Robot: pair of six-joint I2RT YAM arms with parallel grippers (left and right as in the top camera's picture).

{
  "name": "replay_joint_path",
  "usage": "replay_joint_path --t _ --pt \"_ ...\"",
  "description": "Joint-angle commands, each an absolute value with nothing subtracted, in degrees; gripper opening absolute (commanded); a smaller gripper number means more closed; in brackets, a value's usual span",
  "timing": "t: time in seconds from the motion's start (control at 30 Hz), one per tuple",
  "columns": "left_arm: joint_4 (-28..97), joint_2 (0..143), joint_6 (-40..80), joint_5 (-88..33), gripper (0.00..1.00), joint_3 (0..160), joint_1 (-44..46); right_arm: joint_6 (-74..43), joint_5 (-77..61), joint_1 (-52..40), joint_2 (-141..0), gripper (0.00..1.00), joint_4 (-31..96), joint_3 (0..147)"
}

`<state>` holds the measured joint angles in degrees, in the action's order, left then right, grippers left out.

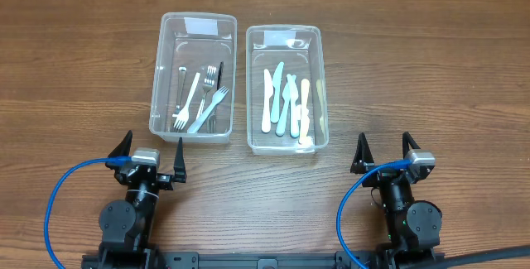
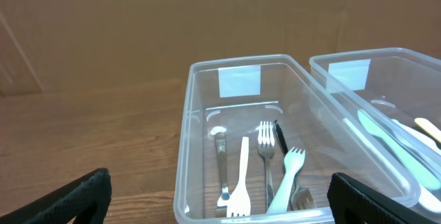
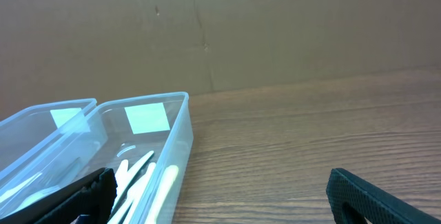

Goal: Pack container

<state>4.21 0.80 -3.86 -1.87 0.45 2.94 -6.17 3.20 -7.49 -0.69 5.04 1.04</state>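
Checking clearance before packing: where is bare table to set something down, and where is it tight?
Free: table left of the fork container, right of the knife container, and the strip between the containers and the open left gripper and right gripper. Tight: the narrow gap between them.

Left wrist: clear plastic tub of forks (image 2: 185,141) cut off at 6 o'clock, cutlery ends out of frame; neighbouring clear plastic tub of pale knives (image 2: 386,52) clipped at 3 o'clock. Right wrist: knife tub runs out at 7 o'clock, black fingertip (image 3: 76,196) hiding part.
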Motion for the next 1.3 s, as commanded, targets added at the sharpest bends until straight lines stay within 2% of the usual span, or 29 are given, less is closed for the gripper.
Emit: replay_joint_path --t 0.0,1.27 --pt "4.19 0.19 -5.63 -4.16 1.0 0.25 2.63 -5.96 3.09 -7.44 -0.19 1.0 4.6 0.47" --pt "4.08 0.21 -3.86 -4.03 1.0 0.25 2.63 -5.96 3.09 -7.44 -0.19 1.0 4.6 0.47"
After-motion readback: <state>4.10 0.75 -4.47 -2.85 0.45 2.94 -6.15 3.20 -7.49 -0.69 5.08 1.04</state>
